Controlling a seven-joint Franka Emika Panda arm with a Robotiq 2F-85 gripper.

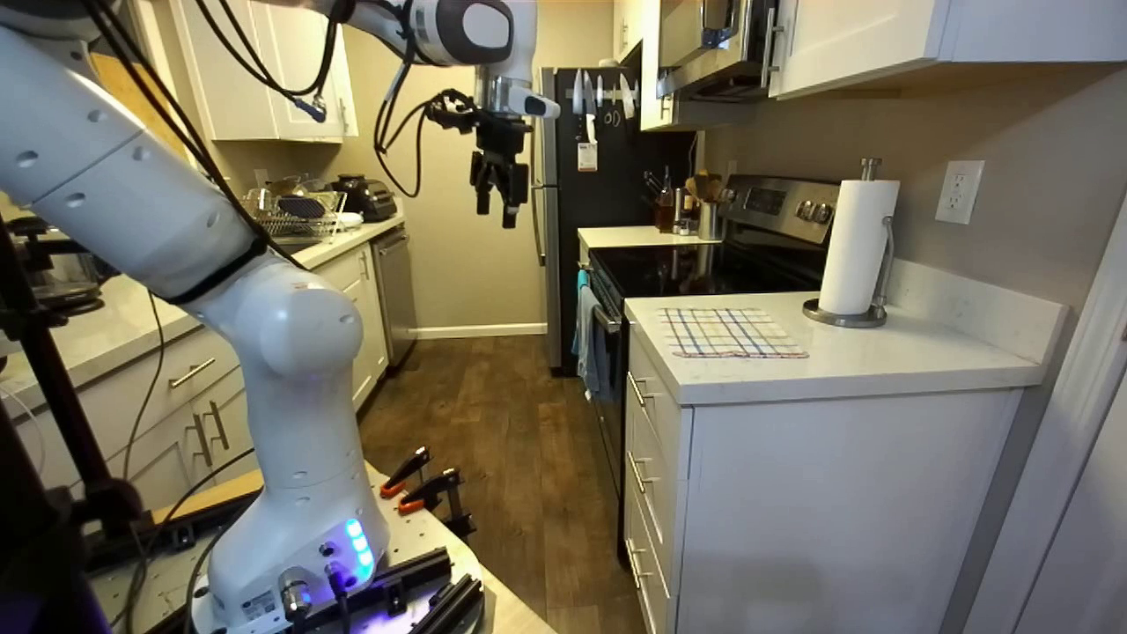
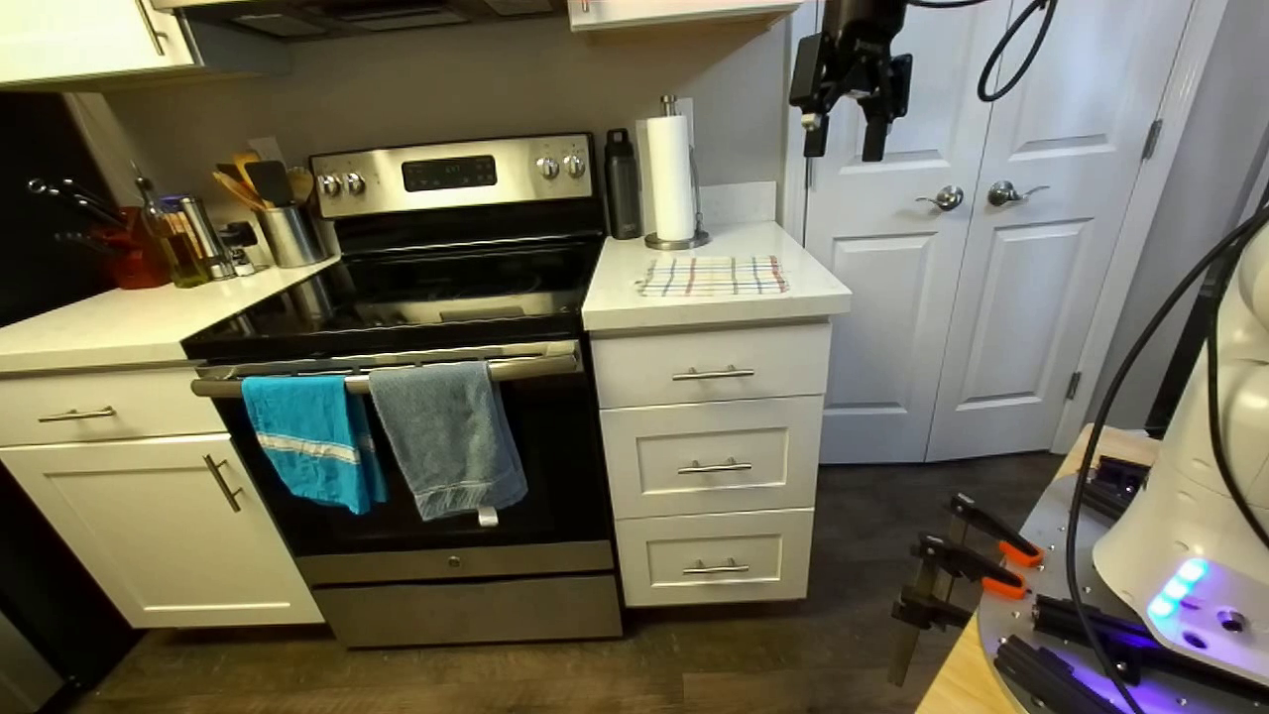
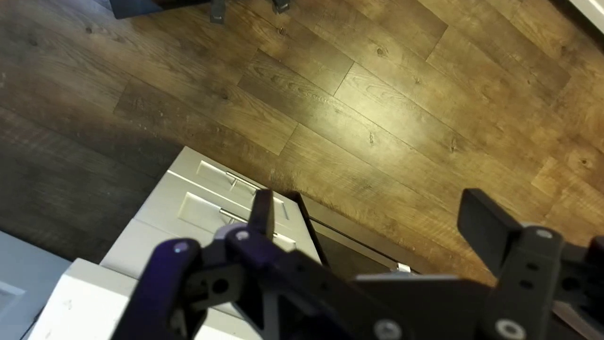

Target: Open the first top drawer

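Note:
The first top drawer (image 2: 710, 355) is shut, with a flat white front and a horizontal metal bar handle (image 2: 713, 374), directly under the white countertop right of the stove. It shows at a steep angle in an exterior view (image 1: 660, 407). In the wrist view, part of its front (image 3: 137, 243) shows at lower left, and my finger parts cover its handle. My gripper (image 1: 497, 210) is high in the air, fingers pointing down, also seen in an exterior view (image 2: 845, 149). The fingers stand wide apart in the wrist view (image 3: 370, 203), with nothing between them, away from the drawer.
The countertop (image 2: 813, 297) holds a checked cloth (image 2: 714, 276), paper towel roll (image 2: 671, 178) and dark bottle (image 2: 623, 183). The stove (image 2: 446, 297) with hanging towels (image 2: 451, 436) adjoins the drawers. Two more drawers (image 2: 714, 481) lie below. Clamps (image 2: 952, 560) sit on the robot's base.

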